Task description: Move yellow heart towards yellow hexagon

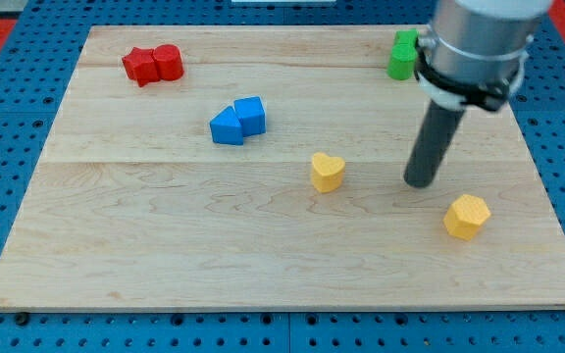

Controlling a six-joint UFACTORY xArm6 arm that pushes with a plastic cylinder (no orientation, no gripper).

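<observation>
The yellow heart lies near the middle of the wooden board. The yellow hexagon lies to its right and a little lower, towards the view's bottom right. My tip rests on the board between them, to the right of the heart and up-left of the hexagon, touching neither.
Two blue blocks sit together left of centre. Two red blocks sit together at the top left. A green block sits at the top right, partly hidden behind the arm. A blue pegboard surrounds the board.
</observation>
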